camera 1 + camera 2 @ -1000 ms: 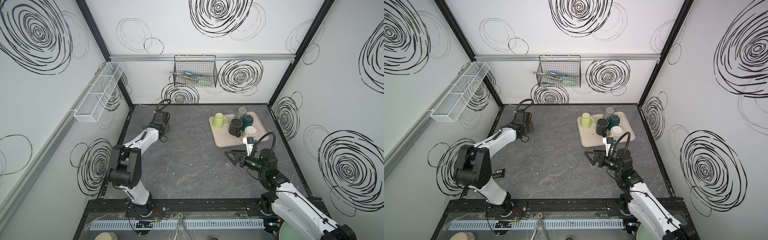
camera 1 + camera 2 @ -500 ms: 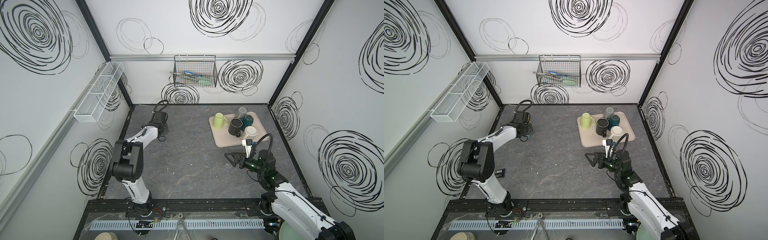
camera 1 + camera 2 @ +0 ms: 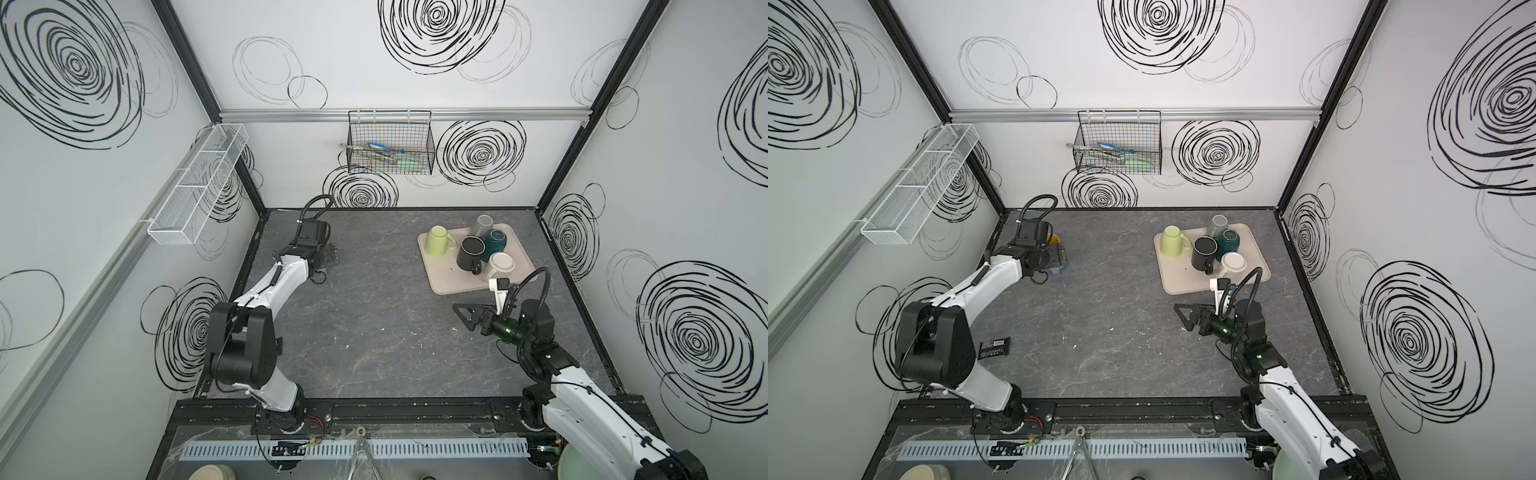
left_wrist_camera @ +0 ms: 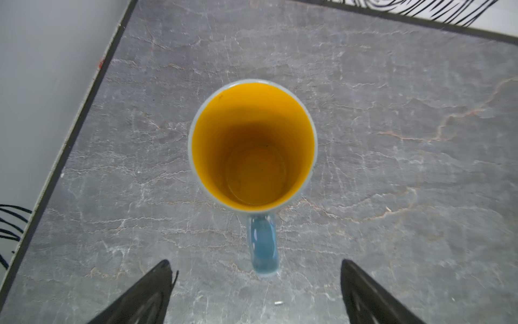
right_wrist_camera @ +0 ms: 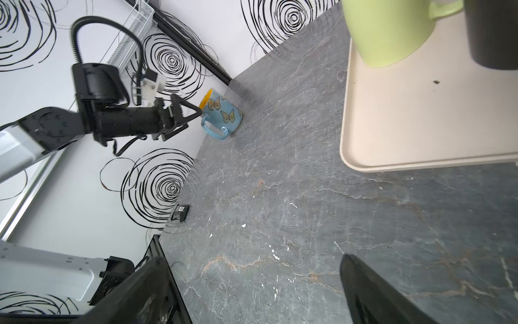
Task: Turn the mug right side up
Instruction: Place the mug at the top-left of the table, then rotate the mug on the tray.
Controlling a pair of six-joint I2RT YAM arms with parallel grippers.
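Observation:
The mug [image 4: 253, 146] is light blue with butterflies and a yellow inside. It stands upright on the grey table near the far left corner, mouth up, and also shows in the right wrist view [image 5: 221, 116]. My left gripper [image 4: 255, 265] hovers just above it, open, its fingers wide on either side of the blue handle [image 4: 263, 246] and not touching it. In both top views the left gripper [image 3: 328, 253] [image 3: 1061, 255] covers most of the mug [image 3: 1056, 272]. My right gripper [image 3: 463, 316] [image 5: 252, 259] is open and empty over the table, right of centre.
A beige tray [image 3: 440, 282] at the back right holds several mugs, among them a light green one [image 3: 436, 241] and a black one [image 3: 471, 251]. A small black packet [image 3: 993, 347] lies by the left wall. A wire basket [image 3: 390, 149] hangs on the back wall.
My left gripper's jaws have opened wide and let go of the mug, which now stands free. The right arm has barely shifted.

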